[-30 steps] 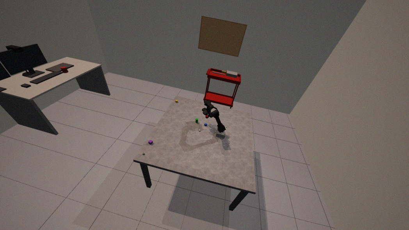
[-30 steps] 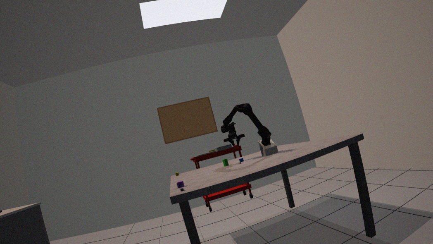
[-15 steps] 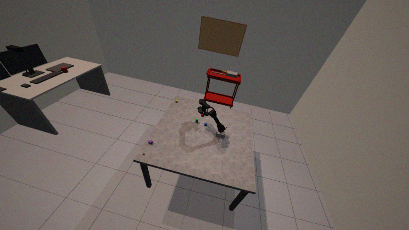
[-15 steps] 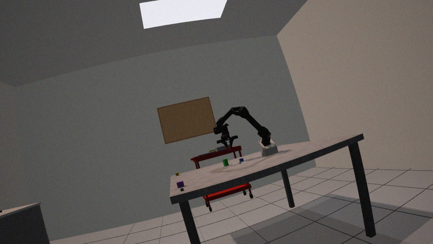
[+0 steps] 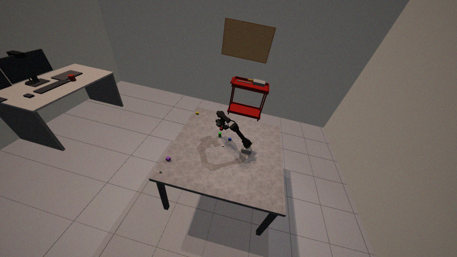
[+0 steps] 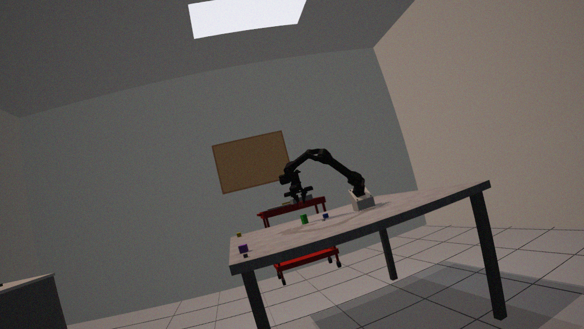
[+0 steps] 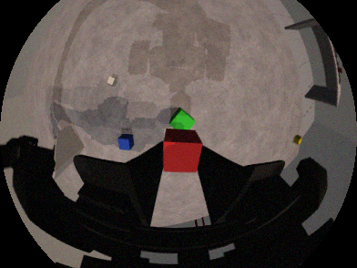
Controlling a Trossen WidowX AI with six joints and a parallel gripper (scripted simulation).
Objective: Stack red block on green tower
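Red block [image 7: 181, 151]: small plain cube, flat faces, its top darker than its lit front face. It sits clamped between my gripper [image 7: 181, 165] fingers, raised off the tabletop [image 5: 223, 178]. Green tower [image 7: 181, 118] stands on the tabletop directly past the block in the wrist view, bright green, upright. In the exterior view the gripper [image 6: 298, 197] hangs above the tower [image 6: 303, 218], apart from it. My arm [image 6: 326, 161] arches up from its base and reaches out, wrist pointing down. Blue cube [image 7: 126, 141] lies near the tower.
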